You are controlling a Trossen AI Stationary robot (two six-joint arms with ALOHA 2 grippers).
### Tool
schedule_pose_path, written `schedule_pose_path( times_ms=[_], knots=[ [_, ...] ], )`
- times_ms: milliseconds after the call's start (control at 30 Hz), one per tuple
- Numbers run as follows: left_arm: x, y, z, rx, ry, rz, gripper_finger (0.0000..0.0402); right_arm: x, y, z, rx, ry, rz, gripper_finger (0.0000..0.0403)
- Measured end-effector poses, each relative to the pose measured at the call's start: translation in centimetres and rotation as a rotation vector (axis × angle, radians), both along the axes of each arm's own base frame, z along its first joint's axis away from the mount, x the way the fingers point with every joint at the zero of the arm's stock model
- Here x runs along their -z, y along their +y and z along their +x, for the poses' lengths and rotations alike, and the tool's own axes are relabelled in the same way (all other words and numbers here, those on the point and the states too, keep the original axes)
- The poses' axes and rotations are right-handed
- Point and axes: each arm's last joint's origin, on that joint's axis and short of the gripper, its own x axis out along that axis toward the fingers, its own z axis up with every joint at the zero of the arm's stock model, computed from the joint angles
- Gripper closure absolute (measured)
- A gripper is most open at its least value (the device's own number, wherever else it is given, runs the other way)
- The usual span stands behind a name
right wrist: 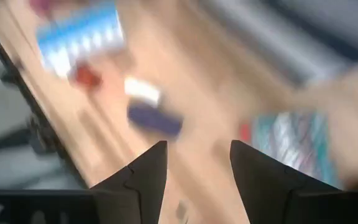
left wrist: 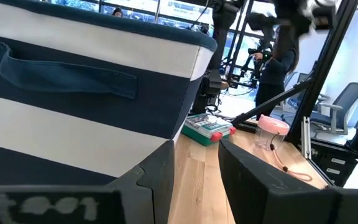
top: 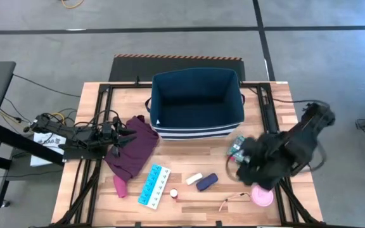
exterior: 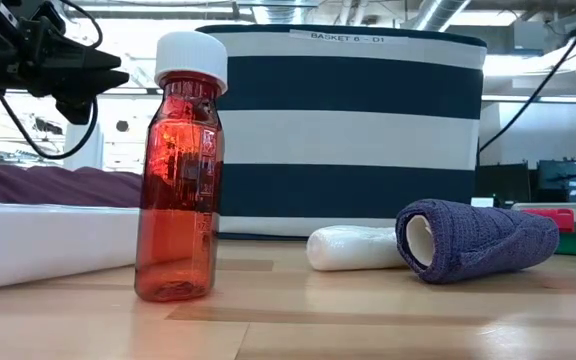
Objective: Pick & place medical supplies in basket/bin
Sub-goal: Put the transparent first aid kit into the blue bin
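The dark-blue bin [top: 195, 101] with white stripes stands at the table's far middle. The light-blue pill organizer [top: 154, 185], the small white piece [top: 194, 179] and the dark-blue oblong [top: 206, 182] lie near the near edge. The clear jar with a pink lid [top: 263, 197], by the tan cord [top: 230, 201], lies at the near right. The teal-white-red box [top: 236, 147] lies right of the bin's near corner. My right gripper [right wrist: 197, 168] is open and hovers beside that box, touching nothing. My left gripper [left wrist: 194, 180] is open above the maroon cloth [top: 135, 149], left of the bin.
A small red bottle with a white cap [exterior: 180, 170] stands upright near the pill organizer. The maroon cloth lies spread on the table's left half, under the left arm. Cables run along the left arm. Bare wood shows between the bin and the small items.
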Motion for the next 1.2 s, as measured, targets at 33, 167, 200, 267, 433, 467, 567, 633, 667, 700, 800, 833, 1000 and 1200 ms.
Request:
schedule_pose_path(
  times_ms=[33, 167, 200, 267, 433, 467, 567, 633, 667, 700, 800, 833, 1000, 1200],
  knots=[
    [0.0, 0.0, 0.0, 0.0, 0.0, 0.002, 0.0287, 0.9, 0.6, 0.4, -0.011, 0.037, 0.024, 0.0233],
    [0.0, 0.0, 0.0, 0.0, 0.0, 0.003, 0.0287, 2.4, 2.3, 0.9, -0.018, 0.088, 0.025, 0.0233],
    [0.0, 0.0, 0.0, 0.0, 0.0, 0.0, 0.0287, 2.8, 2.5, 0.9, 0.001, 0.124, 0.012, 0.0233],
    [0.0, 0.0, 0.0, -0.001, -0.003, -0.002, 0.0287, 3.7, 2.9, 1.2, 0.032, 0.158, 0.006, 0.0233],
    [-0.2, 0.0, 0.0, -0.001, -0.019, -0.006, 0.0287, 5.2, 2.4, 1.1, 0.061, 0.219, -0.018, 0.0233],
    [-0.2, 0.0, 0.0, -0.001, -0.018, 0.0, 0.0287, 5.9, 2.2, 1.0, 0.066, 0.256, -0.013, 0.0233],
    [-0.2, 0.0, 0.0, -0.003, -0.016, 0.012, 0.0287, 7.0, 0.9, 0.7, 0.117, 0.309, -0.013, 0.0233],
    [-0.2, 0.0, 0.0, -0.003, -0.015, 0.014, 0.0287, 7.7, -0.1, 0.4, 0.144, 0.331, -0.015, 0.0233],
    [-0.2, 0.0, 0.0, -0.003, -0.015, 0.014, 0.0287, 8.3, -0.5, 0.5, 0.158, 0.34, 0.004, 0.0233],
    [-0.2, 0.0, 0.0, -0.003, -0.015, 0.014, 0.0287, 8.8, -0.8, 0.6, 0.171, 0.347, 0.031, 0.0233],
    [-0.1, 0.0, 0.0, -0.002, -0.01, 0.016, 0.0287, 10.2, -1.5, 1.2, 0.184, 0.346, 0.119, 0.0233],
    [-0.1, 0.0, 0.0, -0.002, -0.008, 0.016, 0.0287, 10.8, -1.7, 1.4, 0.179, 0.356, 0.135, 0.0233],
    [-0.1, 0.0, 0.0, -0.002, -0.008, 0.018, 0.0287, 13.4, -3.2, 1.9, 0.205, 0.447, 0.127, 0.0233],
    [0.1, 0.0, 0.0, -0.002, 0.013, 0.024, 0.0287, 15.3, -4.3, 3.2, 0.179, 0.467, 0.108, 0.0233]
  ],
)
